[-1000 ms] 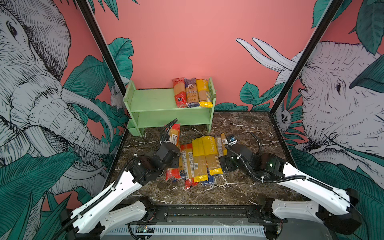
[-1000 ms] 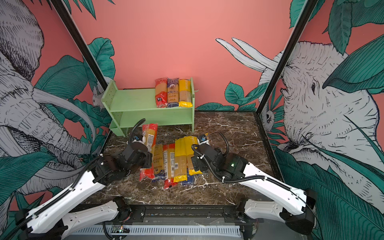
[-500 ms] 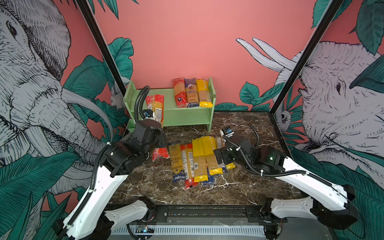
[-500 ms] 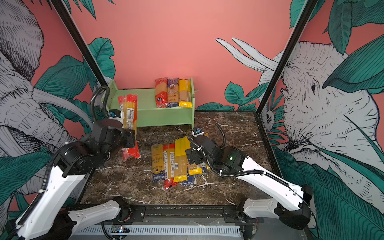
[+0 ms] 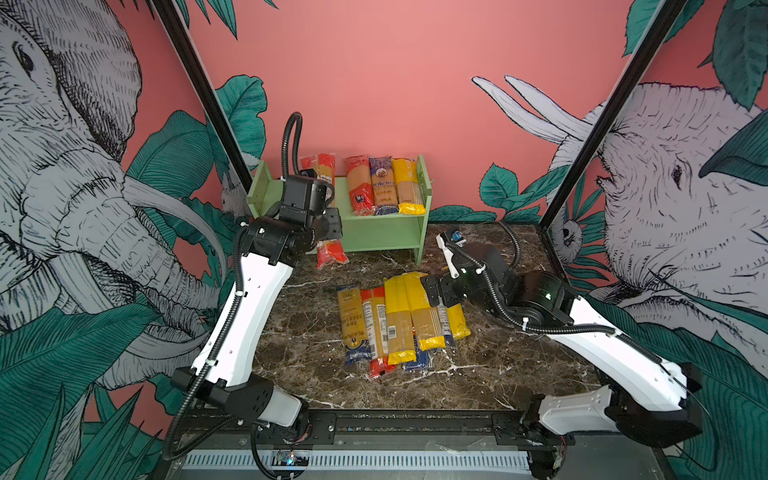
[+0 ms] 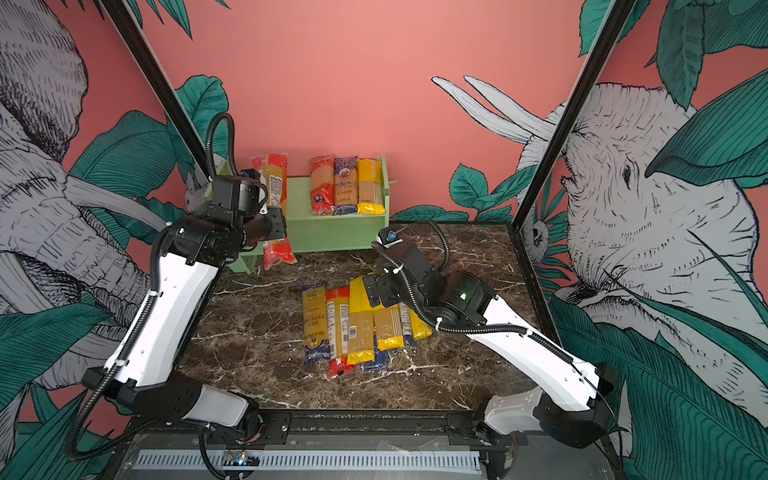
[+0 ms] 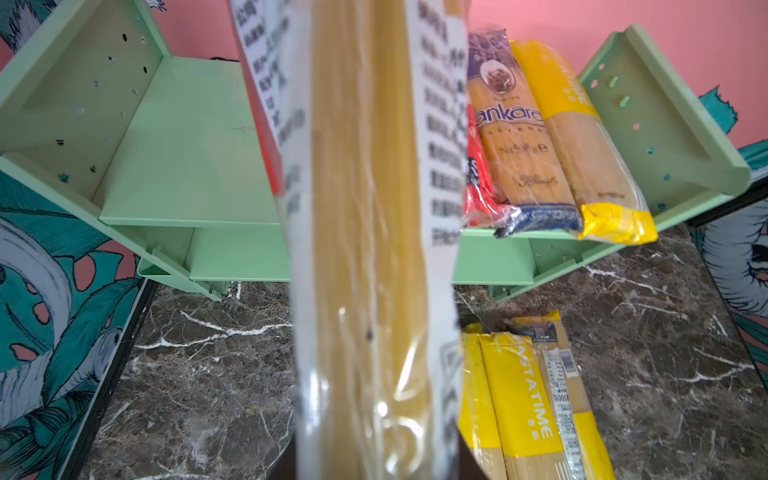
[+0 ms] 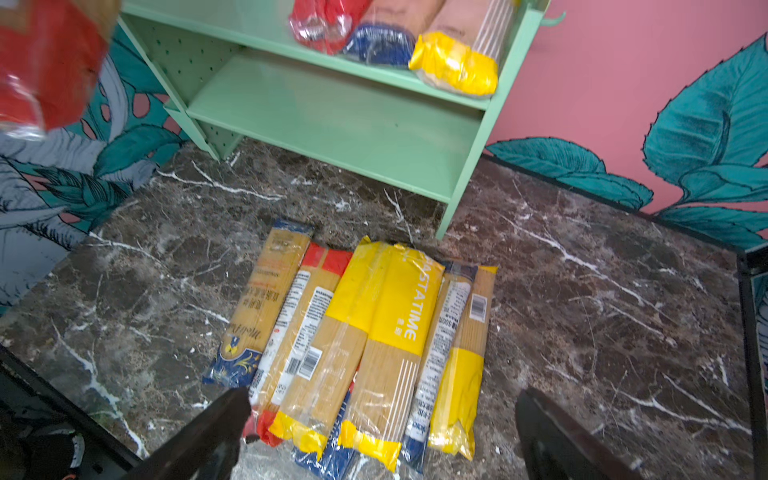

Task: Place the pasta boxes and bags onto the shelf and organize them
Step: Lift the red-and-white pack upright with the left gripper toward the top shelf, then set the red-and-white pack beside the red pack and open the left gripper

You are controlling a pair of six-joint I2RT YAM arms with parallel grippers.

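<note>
Over the last second the left gripper (image 5: pixel 328 210) rises from the left edge of the pile (image 5: pixel 395 320) on the table (image 5: pixel 498 353) and travels to the front of the shelf (image 5: pixel 382 235), carrying the red-ended pack (image 5: pixel 321 170) with it. The jaws are closed narrow on the middle of this pack, which stands nearly upright: its upper end is above the top board (image 7: pixel 187 145) and its lower red end hangs in front of the lower tier, clear of the table. In the left wrist view the pack (image 7: pixel 365 249) runs lengthwise through the centre, with the bare part of the top board behind it. Three packs (image 5: pixel 384 185) already lie side by side at the right end of that board. The pile is one pack shorter on its left side; the remaining packs lie flat and overlapping, well apart from the shelf. The right gripper (image 8: pixel 382 399) stays spread wide and empty above the pile's far end, having drawn back only slightly. The pick-up is complete and the transfer is near its end. The pack probably still has to be tilted flat and set down beside the three stored packs.
</note>
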